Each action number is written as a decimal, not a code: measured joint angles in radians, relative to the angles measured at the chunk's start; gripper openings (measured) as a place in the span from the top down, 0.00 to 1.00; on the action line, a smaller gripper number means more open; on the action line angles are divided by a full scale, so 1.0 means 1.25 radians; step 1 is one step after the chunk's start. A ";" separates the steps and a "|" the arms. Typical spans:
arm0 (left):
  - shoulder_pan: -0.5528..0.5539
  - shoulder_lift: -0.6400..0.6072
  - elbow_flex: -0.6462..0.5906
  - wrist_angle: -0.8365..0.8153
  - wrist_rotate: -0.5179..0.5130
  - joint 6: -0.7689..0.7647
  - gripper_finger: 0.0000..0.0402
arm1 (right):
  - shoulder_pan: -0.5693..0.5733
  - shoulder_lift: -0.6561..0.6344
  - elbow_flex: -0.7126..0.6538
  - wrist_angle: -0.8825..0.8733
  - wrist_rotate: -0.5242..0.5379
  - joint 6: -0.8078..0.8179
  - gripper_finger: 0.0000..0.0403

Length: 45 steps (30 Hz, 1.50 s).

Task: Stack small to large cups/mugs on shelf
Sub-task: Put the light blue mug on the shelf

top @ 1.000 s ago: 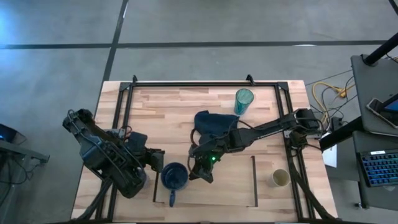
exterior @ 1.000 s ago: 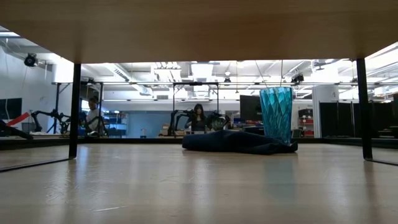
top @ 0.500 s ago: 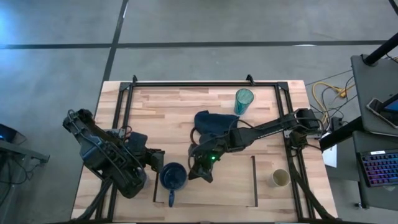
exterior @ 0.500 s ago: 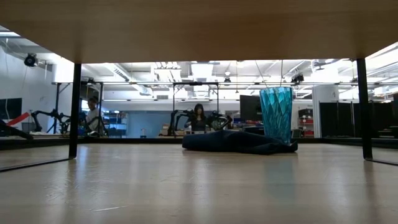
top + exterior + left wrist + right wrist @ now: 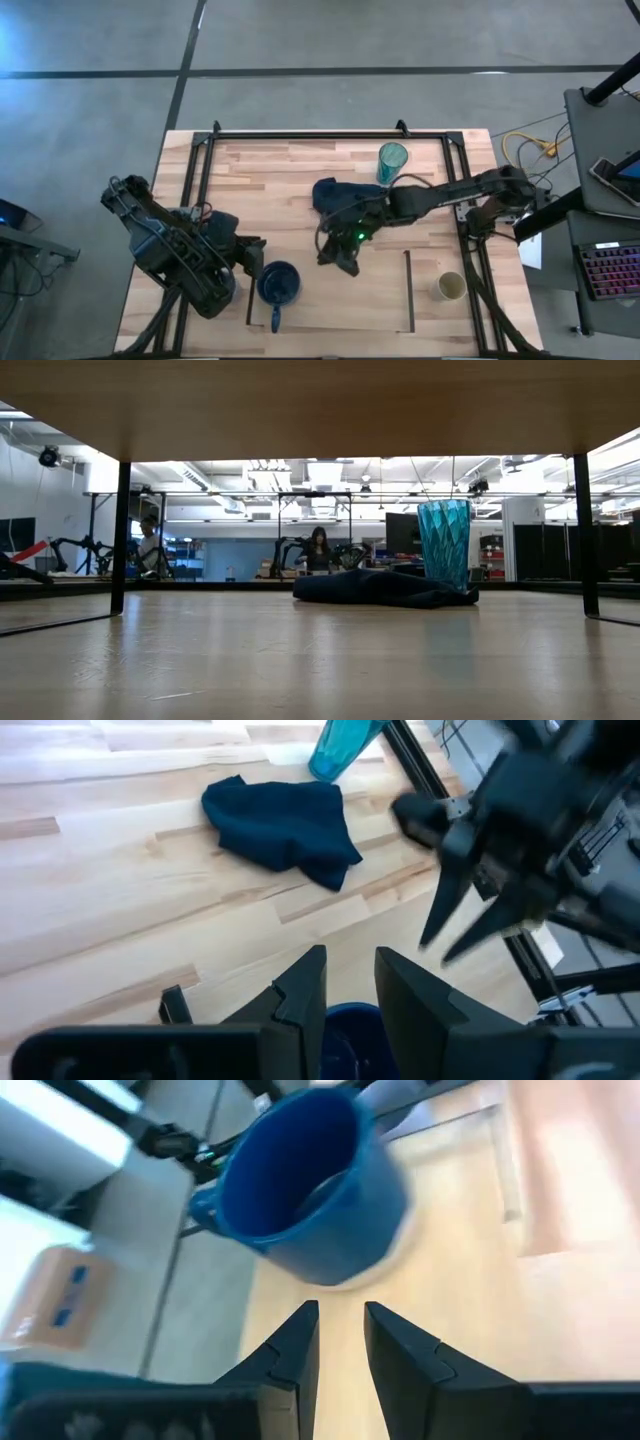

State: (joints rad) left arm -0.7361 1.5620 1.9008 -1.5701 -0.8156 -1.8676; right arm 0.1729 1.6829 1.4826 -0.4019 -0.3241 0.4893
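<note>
The dark blue handled mug [image 5: 280, 285] stands upright on the left end of the light-wood shelf [image 5: 370, 310], its handle toward the near edge. It also shows in the right wrist view [image 5: 310, 1190]. My left gripper [image 5: 252, 266] is open just left of the mug. The mug's rim [image 5: 350, 1020] shows low between its fingers; I cannot tell whether they touch. My right gripper [image 5: 340, 262] is open and empty over the shelf, right of the mug. The teal tumbler [image 5: 392, 162] stands at the far side. The beige cup [image 5: 451, 287] stands right of the shelf. The grey-blue cup is partly seen under my left arm, left of the shelf.
A dark blue cloth [image 5: 345, 195] lies crumpled mid-table under my right arm, beside the tumbler [image 5: 444, 543]. Black frame rails run along the table's left, right and far sides. The shelf's thin dark rails [image 5: 410, 290] stand at its short ends.
My right gripper has drawn back from the mug, toward the table's right and far edges, and stays open and empty. The mug has stayed where it was.
</note>
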 joint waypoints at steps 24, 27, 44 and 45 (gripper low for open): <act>0.160 -0.149 -0.245 0.219 0.086 0.362 0.81 | -0.001 -0.323 0.001 -0.518 0.461 0.222 0.81; 0.186 -0.202 -0.273 0.221 0.106 0.398 0.81 | 0.005 -0.337 0.000 -0.588 0.483 0.268 0.81; 0.227 -0.406 -0.519 0.222 0.267 0.417 0.81 | -0.025 -0.335 -0.013 -0.719 0.497 0.223 0.81; 0.227 -0.413 -0.526 0.219 0.277 0.431 0.81 | -0.033 -0.335 -0.013 -0.717 0.497 0.216 0.81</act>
State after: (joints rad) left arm -0.4526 1.0459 1.2432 -1.2957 -0.4691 -1.3284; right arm 0.1321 1.2640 1.4662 -1.2985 0.2975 0.7599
